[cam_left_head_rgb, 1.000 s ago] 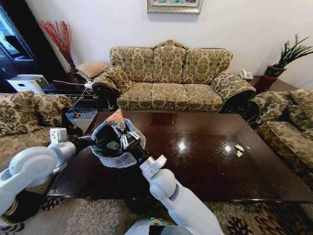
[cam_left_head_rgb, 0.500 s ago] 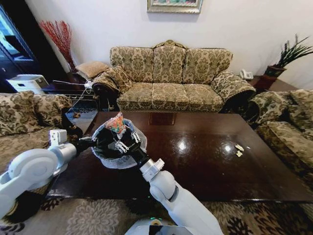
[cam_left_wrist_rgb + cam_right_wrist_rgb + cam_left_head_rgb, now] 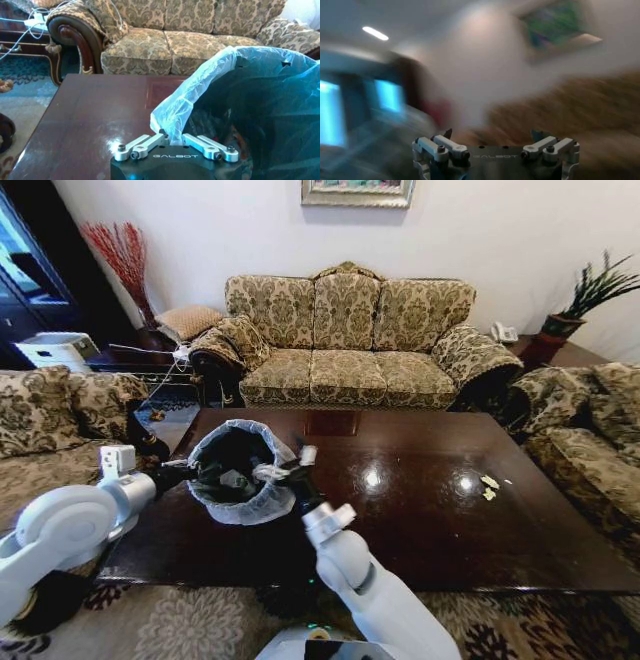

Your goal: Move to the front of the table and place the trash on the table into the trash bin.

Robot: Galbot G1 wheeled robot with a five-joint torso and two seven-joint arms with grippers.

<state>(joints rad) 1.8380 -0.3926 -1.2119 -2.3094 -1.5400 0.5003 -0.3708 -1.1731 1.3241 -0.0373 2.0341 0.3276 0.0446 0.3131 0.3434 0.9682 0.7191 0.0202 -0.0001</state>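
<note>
The trash bin point(image 3: 240, 498), dark with a whitish bag over its rim, stands on the left part of the dark wooden table point(image 3: 420, 520). My left gripper point(image 3: 190, 471) is shut on the bin's bag rim point(image 3: 172, 112) at its near left side; the left wrist view shows the left gripper point(image 3: 171, 138) pinching that plastic. My right gripper point(image 3: 288, 462) hovers open and empty at the bin's right rim. The right wrist view shows the right gripper point(image 3: 492, 134) spread wide, with nothing between the fingers. Two yellowish scraps of trash point(image 3: 489, 483) lie on the table's right side.
A patterned sofa point(image 3: 345, 340) stands behind the table, with armchairs at the left point(image 3: 50, 415) and right point(image 3: 590, 430). A side table with a plant point(image 3: 585, 300) is at the back right. A patterned rug point(image 3: 190, 620) covers the floor in front.
The colourful wrapper that my right gripper held over the bin is gone from it. The right gripper has opened and swung to the bin's right rim. The left arm has stayed put.
</note>
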